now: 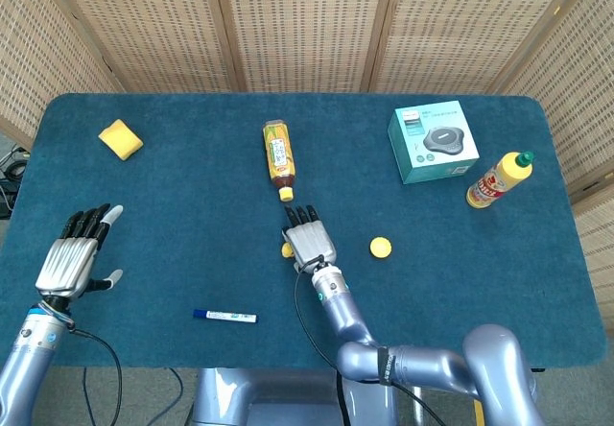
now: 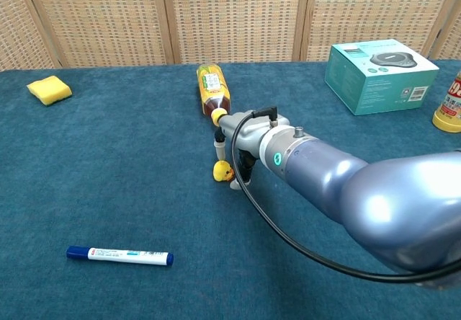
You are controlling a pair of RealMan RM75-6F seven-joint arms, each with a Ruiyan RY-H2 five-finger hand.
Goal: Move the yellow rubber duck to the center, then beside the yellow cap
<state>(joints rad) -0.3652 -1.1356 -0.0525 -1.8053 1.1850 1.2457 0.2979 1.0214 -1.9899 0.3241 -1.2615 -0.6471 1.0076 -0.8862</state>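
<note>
The yellow rubber duck (image 2: 222,171) sits low at the table's middle, just in front of the lying bottle's cap. My right hand (image 1: 309,241) is over it, palm down, and only a sliver of the duck (image 1: 286,249) shows at the hand's left edge in the head view. In the chest view the right hand (image 2: 241,163) is still open at the duck, not yet gripping it. The yellow cap (image 1: 381,248) lies on the cloth a short way right of the hand. My left hand (image 1: 75,253) hovers at the left edge, fingers spread, holding nothing.
A tea bottle (image 1: 278,157) lies just beyond the right hand. A blue marker (image 1: 224,317) lies near the front edge, a yellow sponge (image 1: 121,139) at the far left. A teal box (image 1: 434,141) and a yellow squeeze bottle (image 1: 498,181) stand at the right.
</note>
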